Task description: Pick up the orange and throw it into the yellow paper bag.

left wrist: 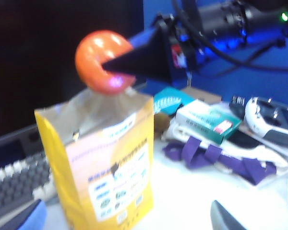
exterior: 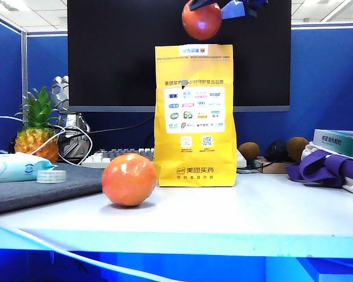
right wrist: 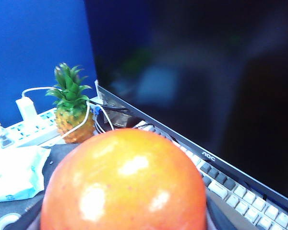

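Observation:
The orange (exterior: 202, 20) hangs in the air just above the open top of the yellow paper bag (exterior: 194, 126), which stands upright in the middle of the table. My right gripper (exterior: 223, 8) is shut on the orange from the upper right. In the right wrist view the orange (right wrist: 125, 182) fills the space between the dark fingers (right wrist: 22, 219). The left wrist view shows the orange (left wrist: 103, 62) over the bag's open top (left wrist: 105, 158), with a black right finger (left wrist: 144, 60) across it. My left gripper (left wrist: 127, 225) is open and empty, on the near side of the bag.
A paler orange fruit (exterior: 129, 179) lies on the table left of the bag. A pineapple (exterior: 36, 132), wipes pack (exterior: 12, 167) and grey mat (exterior: 41, 185) are at left. A keyboard (exterior: 117, 155) and monitor (exterior: 176, 53) stand behind. Purple straps (exterior: 326, 167) and boxes (exterior: 341, 141) are at right.

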You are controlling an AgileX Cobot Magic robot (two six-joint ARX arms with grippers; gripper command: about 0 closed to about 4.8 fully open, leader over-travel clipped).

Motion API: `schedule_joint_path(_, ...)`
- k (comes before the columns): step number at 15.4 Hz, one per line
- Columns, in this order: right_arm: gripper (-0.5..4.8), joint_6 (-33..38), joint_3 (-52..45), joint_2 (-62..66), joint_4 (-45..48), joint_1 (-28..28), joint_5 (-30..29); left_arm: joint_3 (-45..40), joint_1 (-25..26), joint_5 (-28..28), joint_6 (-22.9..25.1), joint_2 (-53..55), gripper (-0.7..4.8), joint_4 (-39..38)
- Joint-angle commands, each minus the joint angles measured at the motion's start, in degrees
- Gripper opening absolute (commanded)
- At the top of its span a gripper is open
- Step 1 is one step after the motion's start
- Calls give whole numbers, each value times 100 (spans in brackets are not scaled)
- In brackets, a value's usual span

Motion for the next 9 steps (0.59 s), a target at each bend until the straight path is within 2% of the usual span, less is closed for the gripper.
schedule_joint_path(1,479,-20,33,7,557,4,33,26,-4,-4,-13,-2,479,-28)
schedule_joint_path(5,479,74,37,-101,647,2,96,26,-4,-26,59,-13,479,-70)
schedule_joint_path(7,479,181,35,-522,595,0,337,26,-2,-133,413,-295,479,-254)
schedule_joint_path(9,479,94,31,-1281,363,-98,874,26,0,-1250,1099,-951,479,-675)
